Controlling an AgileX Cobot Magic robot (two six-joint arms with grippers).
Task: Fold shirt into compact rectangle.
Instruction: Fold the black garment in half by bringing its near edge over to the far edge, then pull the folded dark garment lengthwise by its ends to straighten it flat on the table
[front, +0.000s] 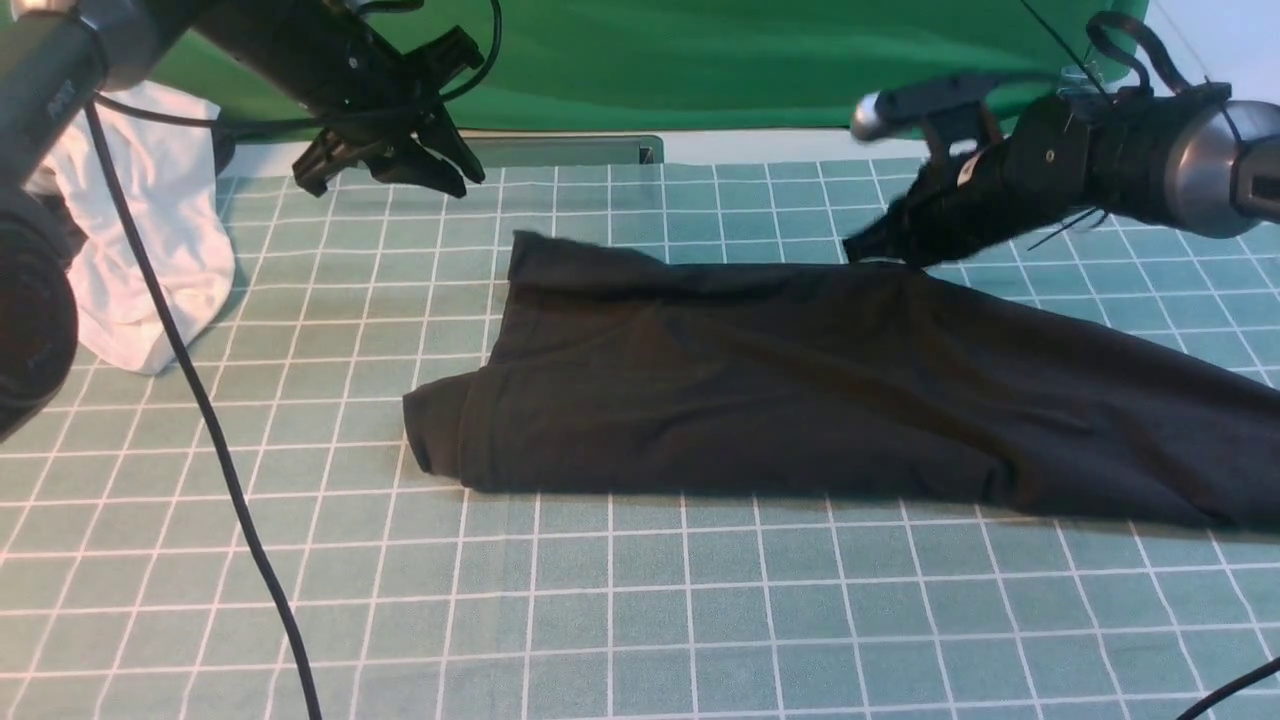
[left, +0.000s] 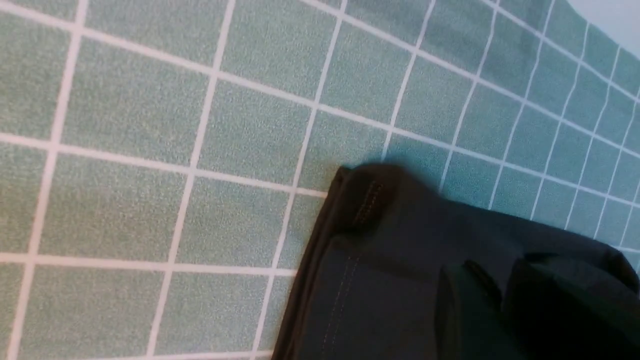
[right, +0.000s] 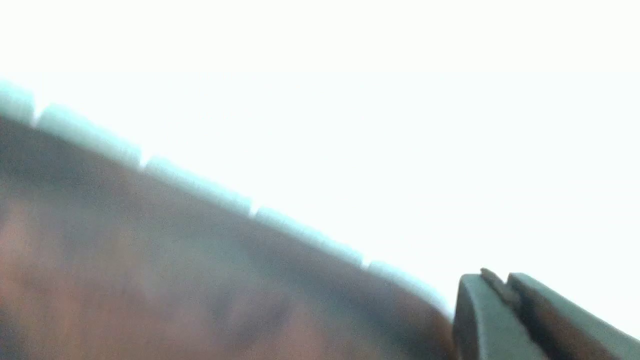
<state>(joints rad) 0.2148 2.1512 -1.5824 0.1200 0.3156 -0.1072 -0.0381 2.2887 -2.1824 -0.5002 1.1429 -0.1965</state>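
- One broad gridded counter (front: 620, 600) fills most of the frame; I'd use its straight lines to square every fold.
- Across the middle lies the black shirt (front: 750, 400), a long band running out past the right edge; I should keep that far end in mind, since it could drag or twist as I pull.
- At upper right, my right jaws (front: 885, 255) are clamped on the shirt's far edge, lifting it to a small peak. I'd carry this grip low and steadily, with enough slack not to haul the whole band along.
- At upper left, my left jaws (front: 467, 184) stand slightly apart, holding nothing, above the cloth. They would serve best by taking the raised corner (front: 560, 255) near upper centre, catching all layers, so both sides travel evenly.
- Lower left of centre, a small flap (front: 435, 425) juts out; I'd tuck or smooth it before pressing, or the rectangle's end will be ragged.
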